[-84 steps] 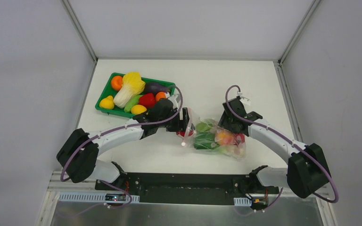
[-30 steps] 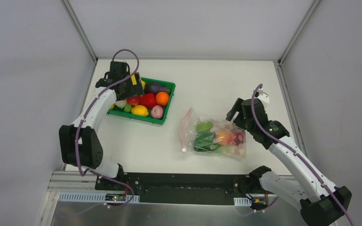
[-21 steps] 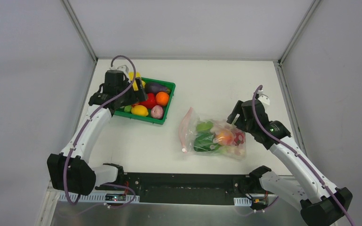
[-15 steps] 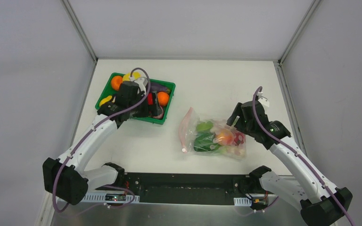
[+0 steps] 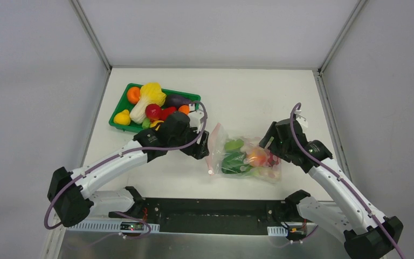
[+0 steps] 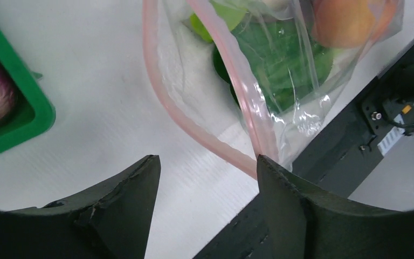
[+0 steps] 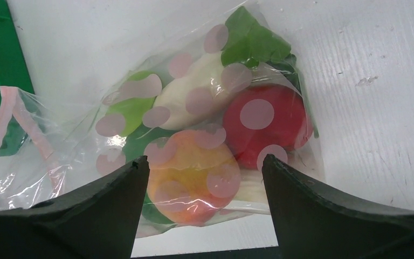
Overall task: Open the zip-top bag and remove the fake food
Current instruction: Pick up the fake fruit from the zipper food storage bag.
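We see one clear, soft plastic zip-top bag (image 5: 243, 159) with a pink zip strip (image 6: 241, 100) and faint pink dots. It lies flat on the white desk (image 5: 248, 97), between the two arms and just right of the one green plastic tray (image 6: 32, 107). Its mouth faces the tray and gapes, the two halves of the strip parted.

The glossy plastic fake food (image 5: 256, 157) sits inside the bag, bunched toward the closed end. Through the film we count one red round piece (image 7: 267, 129), one orange-yellow peach (image 7: 194, 175), one white oblong radish (image 7: 191, 100), one light green piece (image 7: 132, 108) and a cluster of dark green leaves (image 7: 250, 40). We cannot tell what lies beneath them.

In the tray we count one big yellow-white napa cabbage (image 5: 148, 100), one purple eggplant (image 5: 177, 100), one yellow pear-shaped fruit (image 5: 122, 117), one red apple (image 5: 152, 111) and two oranges (image 5: 133, 95). The left arm hides the tray's near side.

The left end effector (image 6: 207, 164) hangs just off the bag's mouth. Its jaws are partly apart with bare desk between them, and one fingertip is at the strip's corner. It holds nothing.

The right end effector (image 7: 202, 164) hovers over the closed end. Its jaws are spread wide on either side of the food and grip nothing.
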Action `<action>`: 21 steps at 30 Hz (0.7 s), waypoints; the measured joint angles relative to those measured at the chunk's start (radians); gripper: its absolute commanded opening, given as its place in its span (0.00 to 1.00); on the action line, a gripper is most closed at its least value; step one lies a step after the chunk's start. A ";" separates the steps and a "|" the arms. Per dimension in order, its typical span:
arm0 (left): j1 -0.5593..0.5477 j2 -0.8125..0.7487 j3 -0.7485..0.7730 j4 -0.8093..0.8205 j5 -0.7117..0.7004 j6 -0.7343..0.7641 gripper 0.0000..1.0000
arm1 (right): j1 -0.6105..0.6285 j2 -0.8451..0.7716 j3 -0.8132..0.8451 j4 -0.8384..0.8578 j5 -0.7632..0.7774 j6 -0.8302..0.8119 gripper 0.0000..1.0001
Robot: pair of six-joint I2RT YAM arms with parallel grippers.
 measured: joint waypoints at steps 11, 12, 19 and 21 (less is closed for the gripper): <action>-0.052 0.223 0.029 0.135 0.009 0.136 0.59 | -0.003 -0.014 -0.008 -0.061 0.022 0.039 0.81; -0.061 0.234 0.036 0.145 0.012 0.146 0.59 | -0.004 -0.014 -0.010 -0.064 0.025 0.043 0.81; -0.110 0.298 0.083 0.227 0.037 0.209 0.58 | -0.015 0.011 -0.030 -0.074 0.029 0.063 0.81; -0.111 0.315 0.088 0.249 0.037 0.219 0.57 | -0.019 0.023 -0.037 -0.071 0.028 0.064 0.81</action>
